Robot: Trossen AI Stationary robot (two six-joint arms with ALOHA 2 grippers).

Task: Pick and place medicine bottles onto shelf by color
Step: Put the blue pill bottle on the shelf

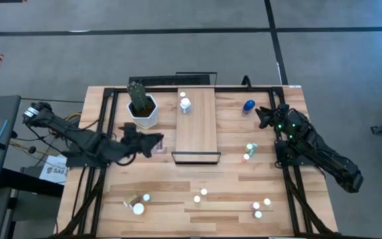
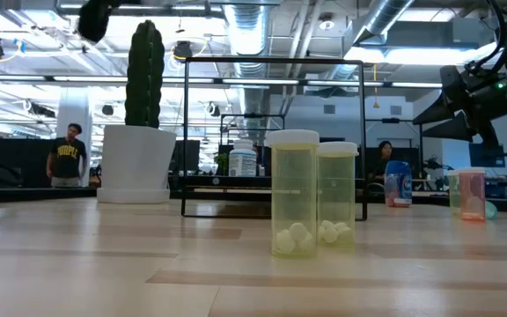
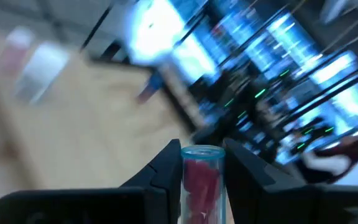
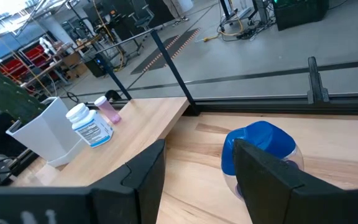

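Above the wooden table (image 1: 178,199), the left claw (image 3: 201,163) squeezes a red bottle (image 3: 201,180). The right claw (image 4: 197,168) is open by the blue bottle (image 4: 260,149). Two bottles (image 1: 185,103) stand on the shelf (image 1: 197,129).

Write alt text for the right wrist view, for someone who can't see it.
The right gripper is open, its two dark fingers pointing at a blue bottle standing on the wooden table just ahead. Further off, a white-capped labelled bottle and a small pink bottle sit on the light-wood shelf, beside a white pot.
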